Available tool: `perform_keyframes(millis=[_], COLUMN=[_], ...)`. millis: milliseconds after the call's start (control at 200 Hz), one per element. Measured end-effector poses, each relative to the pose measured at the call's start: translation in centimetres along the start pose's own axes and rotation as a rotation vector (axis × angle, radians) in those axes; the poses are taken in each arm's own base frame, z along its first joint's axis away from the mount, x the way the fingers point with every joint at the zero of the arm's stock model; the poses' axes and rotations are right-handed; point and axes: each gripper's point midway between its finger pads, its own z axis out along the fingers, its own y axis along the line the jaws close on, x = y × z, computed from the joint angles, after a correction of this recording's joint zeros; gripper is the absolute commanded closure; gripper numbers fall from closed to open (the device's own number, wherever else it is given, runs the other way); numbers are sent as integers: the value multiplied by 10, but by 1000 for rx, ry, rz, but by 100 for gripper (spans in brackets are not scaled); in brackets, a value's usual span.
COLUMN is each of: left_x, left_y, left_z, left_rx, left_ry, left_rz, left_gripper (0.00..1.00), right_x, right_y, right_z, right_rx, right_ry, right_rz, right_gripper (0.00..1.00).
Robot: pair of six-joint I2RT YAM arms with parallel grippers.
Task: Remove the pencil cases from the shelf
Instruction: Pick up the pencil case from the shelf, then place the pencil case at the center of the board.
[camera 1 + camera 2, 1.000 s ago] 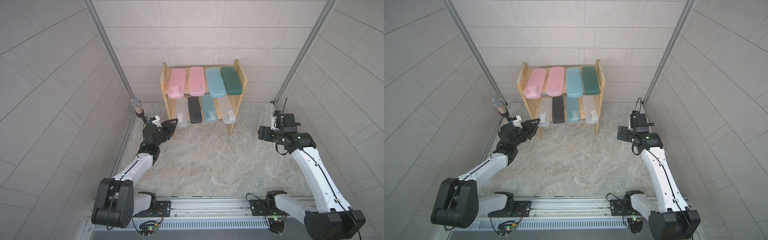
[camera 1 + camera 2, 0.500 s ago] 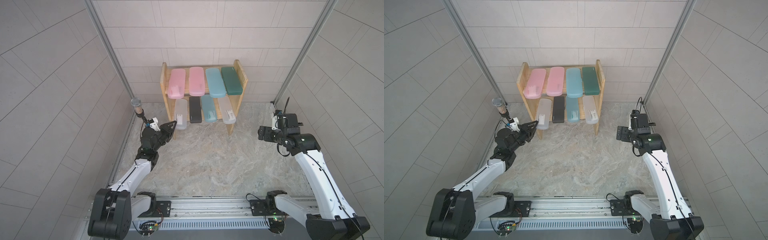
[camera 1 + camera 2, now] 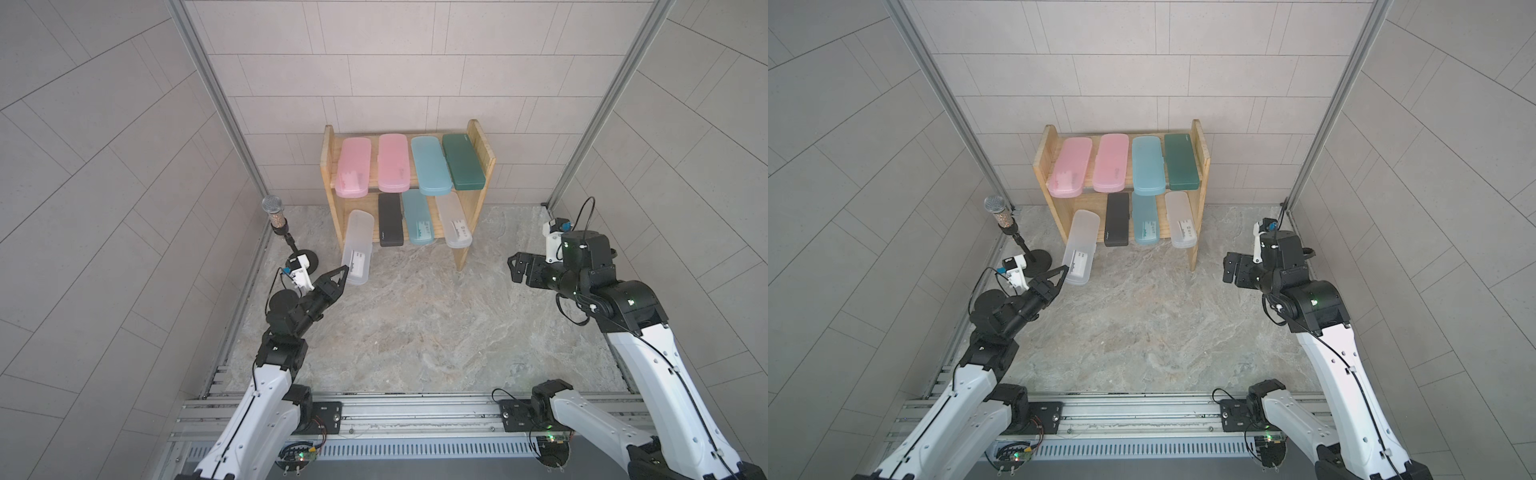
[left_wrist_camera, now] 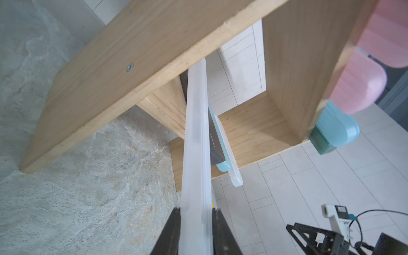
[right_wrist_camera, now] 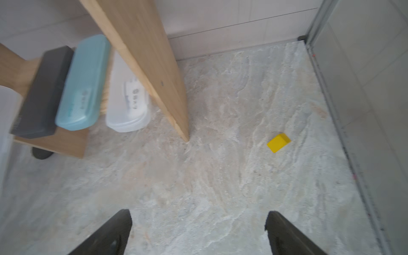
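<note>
Left gripper [image 3: 344, 277] clamped on near end of clear case [image 3: 357, 241], which juts out of shelf [image 3: 480, 145] lower tier; far end maybe on the tier, hard to tell. Other cases [image 3: 430, 166] sit on shelf. Right gripper [image 3: 513, 270] jaws apart, empty, beside shelf.

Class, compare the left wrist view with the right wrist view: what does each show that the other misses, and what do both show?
Only the left wrist view: the left fingers gripping a clear case, plus the pink cases. Only the right wrist view: a yellow block. Both: the wooden shelf, the black case and the lower blue case.
</note>
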Motion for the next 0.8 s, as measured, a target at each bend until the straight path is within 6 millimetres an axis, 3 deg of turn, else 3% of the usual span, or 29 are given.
perform_keyframes(millis=[245, 455, 625, 800], left_x=[8, 5, 8, 8], left_y=[-8, -23, -33, -45], left_z=[-21, -31, -39, -56], left_rx=[65, 122, 156, 188], left_ry=[-43, -73, -72, -101], left_rz=[135, 193, 211, 237], left_gripper=[100, 100, 100, 100], right_x=[21, 31, 27, 26], right_y=[116, 203, 263, 302], right_z=[-6, 20, 36, 46], right_rx=[-357, -455, -512, -551], right_ry=[47, 97, 89, 82], right_rz=[33, 17, 5, 0], right_gripper=[0, 0, 0, 0])
